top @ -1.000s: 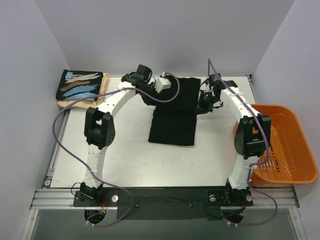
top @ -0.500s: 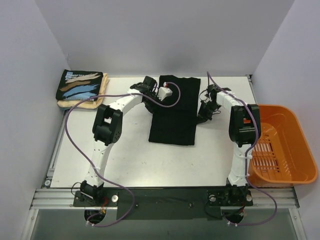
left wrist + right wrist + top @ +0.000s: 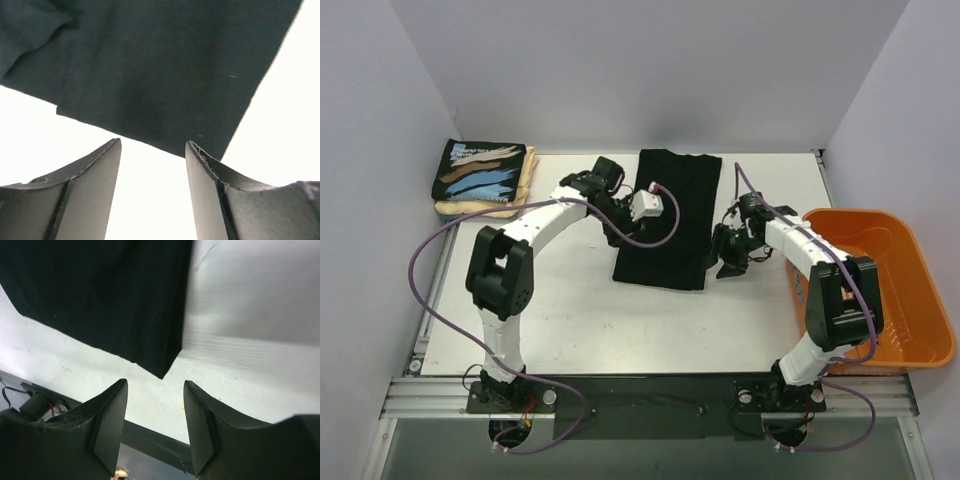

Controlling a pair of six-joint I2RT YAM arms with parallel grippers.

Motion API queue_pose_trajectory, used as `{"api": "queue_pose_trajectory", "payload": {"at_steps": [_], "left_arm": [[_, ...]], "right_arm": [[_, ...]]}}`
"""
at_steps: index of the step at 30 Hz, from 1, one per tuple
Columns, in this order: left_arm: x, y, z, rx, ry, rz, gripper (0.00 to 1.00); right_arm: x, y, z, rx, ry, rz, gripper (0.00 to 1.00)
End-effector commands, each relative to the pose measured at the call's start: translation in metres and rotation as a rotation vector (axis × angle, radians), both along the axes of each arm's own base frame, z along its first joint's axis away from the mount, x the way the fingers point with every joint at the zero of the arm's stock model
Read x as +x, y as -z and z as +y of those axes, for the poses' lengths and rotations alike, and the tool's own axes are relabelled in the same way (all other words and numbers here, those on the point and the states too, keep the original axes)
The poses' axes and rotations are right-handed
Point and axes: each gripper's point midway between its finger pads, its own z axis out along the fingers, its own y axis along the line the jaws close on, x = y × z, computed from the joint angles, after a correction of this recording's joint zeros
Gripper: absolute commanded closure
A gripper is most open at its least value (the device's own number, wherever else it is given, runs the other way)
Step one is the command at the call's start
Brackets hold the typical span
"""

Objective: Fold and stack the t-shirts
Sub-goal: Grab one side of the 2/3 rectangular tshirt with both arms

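A plain black t-shirt [image 3: 670,215] lies flat in the middle of the table, folded into a long strip. My left gripper [image 3: 620,238] hovers open at its near left corner. In the left wrist view the black cloth [image 3: 150,65] fills the top and nothing sits between the tips of the gripper [image 3: 152,145]. My right gripper [image 3: 725,266] stands open by the near right corner. That corner of the shirt [image 3: 100,295] lies just ahead of the open gripper [image 3: 155,382]. A black printed t-shirt [image 3: 480,172] rests folded on a cream t-shirt [image 3: 526,186] at the back left.
An orange plastic basket [image 3: 880,290] stands at the right edge of the table, close to the right arm. White walls enclose the back and both sides. A metal rail runs along the near edge by the arm bases.
Both grippers were shut near the far half of the black shirt; they have moved toward its near end and opened. The shirt still lies as a long strip.
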Motion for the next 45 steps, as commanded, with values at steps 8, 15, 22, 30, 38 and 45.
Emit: {"api": "queue_pose_trajectory", "payload": {"at_steps": [8, 15, 22, 30, 38, 45], "left_arm": [[-0.084, 0.061, -0.006, 0.130, 0.339, -0.025, 0.30], [-0.089, 0.076, 0.006, 0.161, 0.332, -0.003, 0.32], [-0.122, 0.031, -0.005, 0.139, 0.434, 0.109, 0.34], [-0.110, 0.042, -0.012, 0.149, 0.446, -0.040, 0.33], [-0.078, 0.071, -0.010, 0.213, 0.383, -0.184, 0.33], [-0.092, 0.076, -0.017, 0.201, 0.364, -0.129, 1.00]], "right_arm": [[-0.022, 0.048, 0.026, 0.068, -0.005, 0.099, 0.86], [-0.057, 0.061, -0.005, 0.022, 0.066, 0.198, 1.00], [-0.059, 0.052, -0.004, 0.066, 0.013, 0.187, 0.67], [-0.062, 0.051, 0.001, 0.091, 0.094, 0.206, 0.57], [-0.059, 0.071, 0.012, 0.129, 0.103, 0.252, 0.75], [-0.055, 0.063, 0.011, 0.150, 0.110, 0.237, 1.00]]}}
